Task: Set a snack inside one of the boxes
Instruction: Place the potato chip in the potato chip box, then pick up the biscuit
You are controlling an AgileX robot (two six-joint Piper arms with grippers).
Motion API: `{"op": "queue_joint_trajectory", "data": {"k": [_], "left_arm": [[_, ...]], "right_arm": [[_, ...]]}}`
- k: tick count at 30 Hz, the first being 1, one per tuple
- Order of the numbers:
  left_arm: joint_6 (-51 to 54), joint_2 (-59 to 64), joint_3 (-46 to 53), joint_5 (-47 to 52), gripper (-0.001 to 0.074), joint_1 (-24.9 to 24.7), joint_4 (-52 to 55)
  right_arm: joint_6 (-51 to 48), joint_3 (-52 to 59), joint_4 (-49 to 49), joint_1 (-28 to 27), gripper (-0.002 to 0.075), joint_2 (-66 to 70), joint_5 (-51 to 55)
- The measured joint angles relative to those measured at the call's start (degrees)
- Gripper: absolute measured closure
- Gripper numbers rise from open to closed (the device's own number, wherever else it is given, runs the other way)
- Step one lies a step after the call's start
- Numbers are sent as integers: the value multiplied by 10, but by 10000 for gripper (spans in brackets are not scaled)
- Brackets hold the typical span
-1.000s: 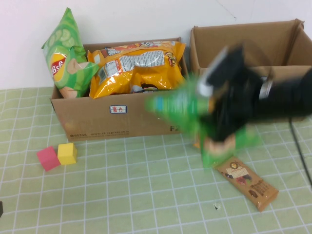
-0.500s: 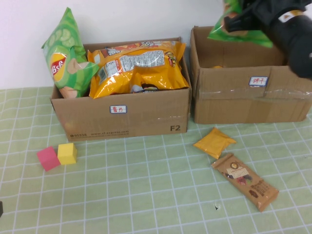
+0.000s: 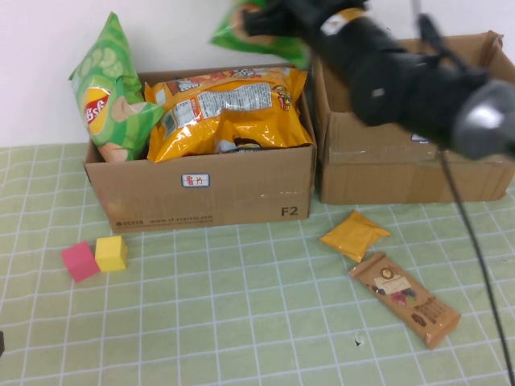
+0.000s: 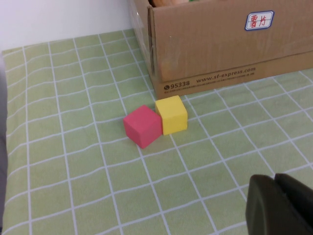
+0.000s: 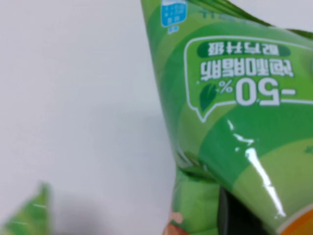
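I find the right arm stretched diagonally across the high view, reaching up and leftward over the boxes, its right gripper [image 3: 261, 20] clamped on a green snack bag [image 3: 256, 36] — the bag hangs in the air above the rear edge of the left box [image 3: 201, 193]. That box holds an orange chip bag [image 3: 229, 108] and a tall green chip bag [image 3: 109, 88] leaning at its left end. The right box [image 3: 410, 153] stands just beside it. On the cloth in front lie a small orange packet [image 3: 355, 235] and a brown bar [image 3: 408, 298], near each other. The left gripper [image 4: 281, 205] is over the table near the red cube [image 4: 142, 126] and yellow cube [image 4: 171, 114] — it is closed.
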Motion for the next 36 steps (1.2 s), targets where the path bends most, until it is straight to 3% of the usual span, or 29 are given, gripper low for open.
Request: {"op": "queue_joint_trajectory", "data": {"k": [9,15,22,29,33,36], "left_arm": [[0,0,0,0,736,0,0],[0,0,0,0,736,0,0],[0,0,0,0,736,0,0],[0,0,0,0,736,0,0],[0,0,0,0,736,0,0],[0,0,0,0,736,0,0]], "right_arm": [[8,-129,1,35,460,116,97],[10,-173,103,35,195,143,188],[-12,-175,125,35,127,130,219],[-33,-175,117,35,147,36,336],[-37,-178,40,35,275,-45,483],[0,-179,-94,36,398,-99,571]]}}
